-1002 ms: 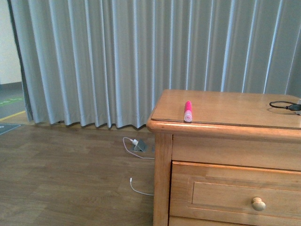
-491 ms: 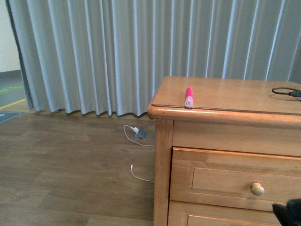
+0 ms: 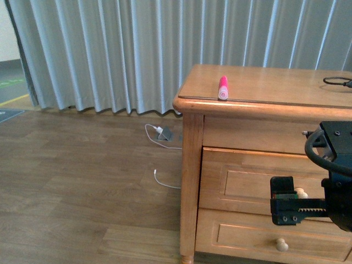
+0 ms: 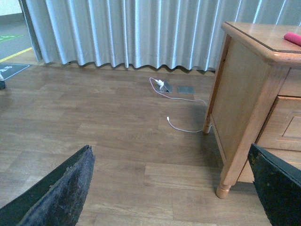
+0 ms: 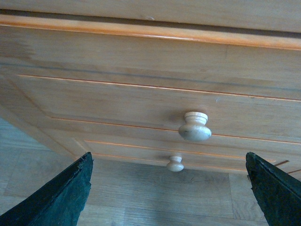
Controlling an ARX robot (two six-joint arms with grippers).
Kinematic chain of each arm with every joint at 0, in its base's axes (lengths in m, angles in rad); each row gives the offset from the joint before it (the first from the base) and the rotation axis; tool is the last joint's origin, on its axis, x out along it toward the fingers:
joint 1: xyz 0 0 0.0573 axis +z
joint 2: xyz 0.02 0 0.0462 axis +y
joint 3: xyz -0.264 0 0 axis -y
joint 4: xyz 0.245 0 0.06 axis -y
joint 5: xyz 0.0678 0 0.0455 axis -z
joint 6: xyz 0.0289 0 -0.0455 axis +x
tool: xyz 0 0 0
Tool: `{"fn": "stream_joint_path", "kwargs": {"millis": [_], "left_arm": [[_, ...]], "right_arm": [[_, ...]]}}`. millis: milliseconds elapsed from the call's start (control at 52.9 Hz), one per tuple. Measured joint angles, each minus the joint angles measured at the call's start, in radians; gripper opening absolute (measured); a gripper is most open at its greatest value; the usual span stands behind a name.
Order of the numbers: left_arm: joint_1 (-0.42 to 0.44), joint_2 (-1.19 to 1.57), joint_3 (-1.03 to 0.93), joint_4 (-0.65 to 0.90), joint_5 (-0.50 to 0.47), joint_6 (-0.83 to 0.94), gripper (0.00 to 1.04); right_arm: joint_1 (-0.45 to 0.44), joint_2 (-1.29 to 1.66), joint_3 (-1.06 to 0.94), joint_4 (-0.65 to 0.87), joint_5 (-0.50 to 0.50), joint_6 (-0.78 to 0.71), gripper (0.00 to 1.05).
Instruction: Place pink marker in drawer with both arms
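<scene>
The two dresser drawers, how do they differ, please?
The upper drawer lies just under the dresser top; the lower drawer, near the floor. The right gripper partly hides the upper drawer's knob in the front view; the lower drawer's knob shows fully. Both are shut and light-brown.

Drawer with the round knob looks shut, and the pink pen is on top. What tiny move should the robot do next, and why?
Probably ease the right gripper forward until its open jaws straddle the round pale wooden knob. The light-brown wooden drawer is shut, the hot-pink marker lies on the wooden dresser top, and the knob sits ahead of the jaws, untouched.
</scene>
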Motion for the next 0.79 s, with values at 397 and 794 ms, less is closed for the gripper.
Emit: {"fn": "stream_joint_path", "kwargs": {"millis": [397,794], "left_arm": [[0.0,0.0,0.0,0.0,0.0,0.0,0.99],[0.0,0.0,0.0,0.0,0.0,0.0,0.99]], "right_arm": [[-0.031,0.15,0.15,-0.013,-0.008,0.019,0.96],[-0.051,0.194,0.197,-0.044,-0.044,0.034,0.96]]}}
